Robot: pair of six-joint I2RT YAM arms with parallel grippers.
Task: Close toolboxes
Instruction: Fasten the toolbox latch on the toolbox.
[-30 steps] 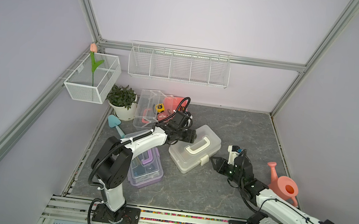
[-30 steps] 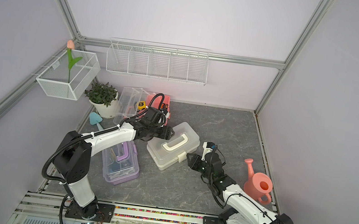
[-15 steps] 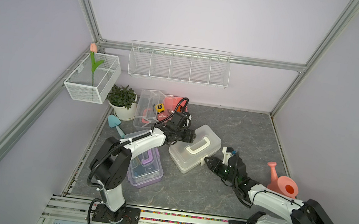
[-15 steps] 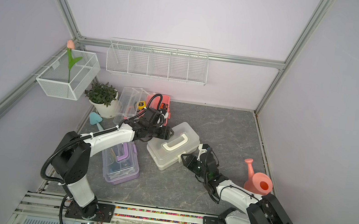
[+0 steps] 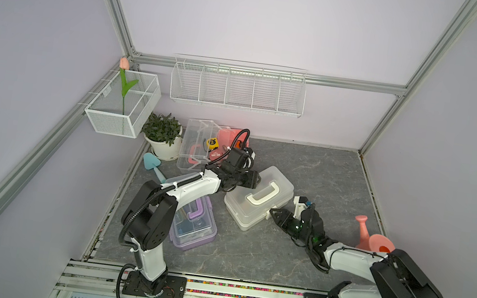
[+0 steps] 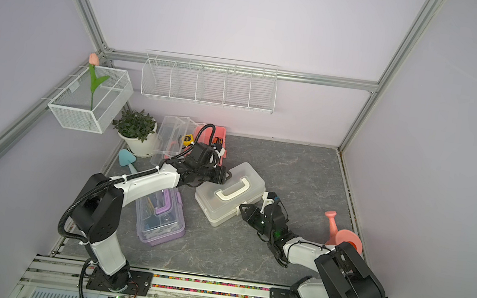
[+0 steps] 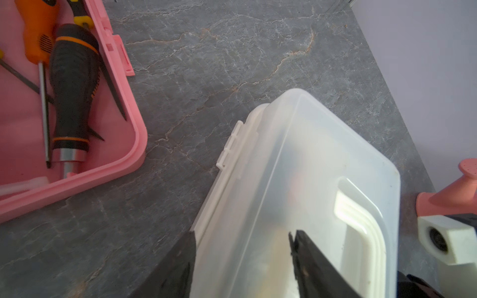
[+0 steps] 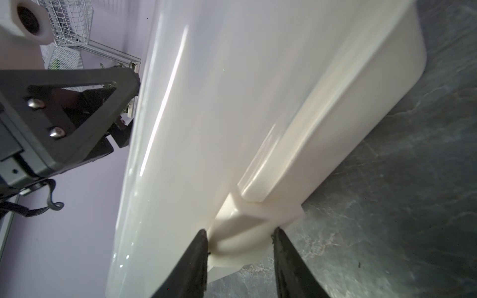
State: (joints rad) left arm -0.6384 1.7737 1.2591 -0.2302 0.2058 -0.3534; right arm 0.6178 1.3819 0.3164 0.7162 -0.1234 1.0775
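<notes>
The white toolbox [image 5: 259,197] lies at a slant in the middle of the grey tabletop [image 5: 316,170], lid down, with a gripper at each long side.

The left gripper [image 7: 242,233] sits over the hinged edge, jaws moderately wide and holding nothing. One fingertip [image 7: 184,247] hangs outside that edge over bare tabletop. The other is above the clear lid, just short of the cream handle [image 7: 361,232]. Ahead of the tips the lid runs to a rounded corner, then open tabletop reaches the wall. On the outer finger's side, a strip of bare surface separates the box from the rim of the pink toolbox [image 7: 134,154]. That box stands open with screwdrivers [image 7: 73,90] inside. Behind this gripper, under its arm, lies the purple toolbox [image 5: 194,226], clear lid down.

The right gripper [image 8: 239,231] is low at the opposite wall, jaws narrow, with the latch [image 8: 245,219] between them. One finger [image 8: 198,252] touches the latch, but I cannot tell whether the pair clamps it. Beside the other finger the tabletop is bare. Behind this gripper, beside its arm and near the side wall, stands a pink watering can [image 5: 374,240], well apart from the box.
</notes>
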